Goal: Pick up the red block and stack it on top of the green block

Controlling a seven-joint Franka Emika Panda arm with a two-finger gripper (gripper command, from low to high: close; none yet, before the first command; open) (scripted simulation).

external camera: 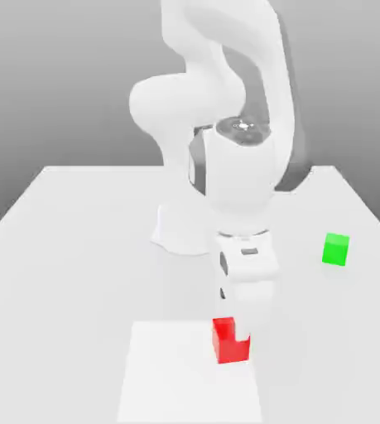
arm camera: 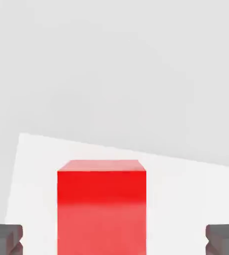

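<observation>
As the small bright red cube [external camera: 230, 346] sat squarely between its fingers, no long axis evident, the white pincer [external camera: 242, 330] stood wide open.

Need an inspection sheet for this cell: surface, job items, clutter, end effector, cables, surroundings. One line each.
Surface: pale table, with a lighter, square-cornered patch near the front.
Red block: upright at the patch, between the open fingertips, with a gap on both sides; not gripped.
Green block: on the table toward the exterior view's right, apart from the red block; nothing on it.
Clutter: nothing seen.
End effector: open, down at the red block.
Cables: nothing seen.
Surroundings: plain grey backdrop; white arm standing on the table.
</observation>
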